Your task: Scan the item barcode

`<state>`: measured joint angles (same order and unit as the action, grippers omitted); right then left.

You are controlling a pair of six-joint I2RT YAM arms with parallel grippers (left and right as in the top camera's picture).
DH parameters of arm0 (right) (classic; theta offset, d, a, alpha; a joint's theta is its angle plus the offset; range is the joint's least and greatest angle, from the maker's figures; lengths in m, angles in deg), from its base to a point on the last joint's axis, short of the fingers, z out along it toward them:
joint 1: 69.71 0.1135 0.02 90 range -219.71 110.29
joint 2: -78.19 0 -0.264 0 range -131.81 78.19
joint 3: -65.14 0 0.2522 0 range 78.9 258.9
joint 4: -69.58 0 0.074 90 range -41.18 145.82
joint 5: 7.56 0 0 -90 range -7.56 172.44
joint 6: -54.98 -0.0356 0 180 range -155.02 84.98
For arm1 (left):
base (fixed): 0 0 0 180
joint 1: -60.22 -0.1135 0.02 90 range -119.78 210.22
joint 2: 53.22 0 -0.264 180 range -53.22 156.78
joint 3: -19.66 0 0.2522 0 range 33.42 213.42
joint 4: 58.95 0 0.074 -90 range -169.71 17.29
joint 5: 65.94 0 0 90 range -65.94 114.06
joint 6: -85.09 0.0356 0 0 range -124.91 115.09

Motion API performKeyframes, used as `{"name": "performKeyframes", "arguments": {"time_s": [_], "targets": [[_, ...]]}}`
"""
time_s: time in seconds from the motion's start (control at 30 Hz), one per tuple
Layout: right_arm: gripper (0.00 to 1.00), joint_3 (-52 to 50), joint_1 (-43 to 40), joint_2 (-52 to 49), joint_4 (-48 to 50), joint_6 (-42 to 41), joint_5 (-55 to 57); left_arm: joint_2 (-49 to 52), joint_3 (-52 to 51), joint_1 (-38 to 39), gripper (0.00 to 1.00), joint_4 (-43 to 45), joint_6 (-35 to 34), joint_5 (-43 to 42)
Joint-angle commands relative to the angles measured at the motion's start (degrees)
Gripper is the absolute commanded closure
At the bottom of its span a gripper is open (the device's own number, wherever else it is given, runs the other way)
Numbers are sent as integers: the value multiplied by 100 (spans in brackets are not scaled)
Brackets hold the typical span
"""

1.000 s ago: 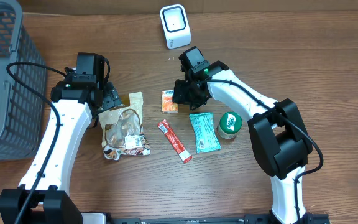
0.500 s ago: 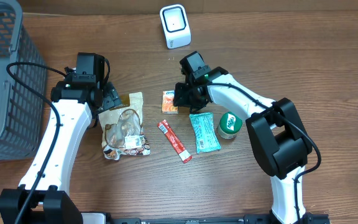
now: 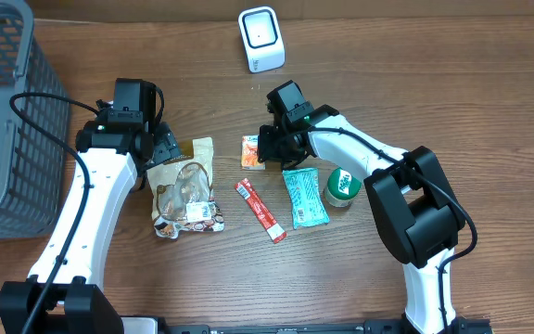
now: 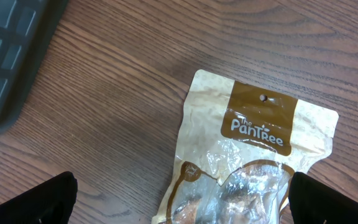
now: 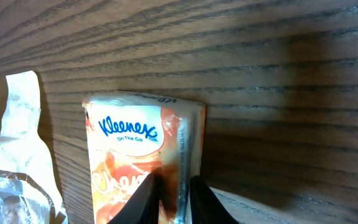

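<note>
Right wrist view is showing you the right pincer (image 5: 174,194) drawn nearly closed, its two fingertips still apart at one long side seam of the orange Kleenex packet (image 5: 135,143), so I am reading that as getting ready for a grip on the packet's edge and not across its full width. The packet is lying flat on the tabletop (image 5: 291,93), its long axis running straight out from the pincer. In the overhead view the packet (image 3: 252,151) is sitting just beside the right pincer (image 3: 269,148), on its inner side, and the white scanner (image 3: 260,39) is standing well beyond it at the far edge, almost in line with that axis. That line is what you are working with: lifting and carrying away from you, then turning the barcode face toward the scanner. The left pincer (image 3: 160,147) is hanging wide open over the Pantree bag (image 3: 185,190), holding nothing and farther from the packet
</note>
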<state>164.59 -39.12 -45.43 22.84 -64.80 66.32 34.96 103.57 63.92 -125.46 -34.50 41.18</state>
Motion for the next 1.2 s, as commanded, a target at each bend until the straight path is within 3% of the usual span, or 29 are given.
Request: {"name": "performKeyframes", "arguments": {"time_s": [0.0,0.37,0.47,0.7,1.17], "targets": [[82,-127,52,-72,-28,26,103,-120,98,7,0,-13,44,-24],[87,-138,52,-72,-33,28,105,-120,98,7,1,-13,44,-26],[78,-136,52,-72,-31,26,103,-120,98,7,0,-13,44,-24],[73,-129,46,-70,42,-17,-81,-120,98,7,0,-13,44,-24],[71,114,-109,-63,-26,-17,-699,-120,98,7,1,-13,44,-24]]}}
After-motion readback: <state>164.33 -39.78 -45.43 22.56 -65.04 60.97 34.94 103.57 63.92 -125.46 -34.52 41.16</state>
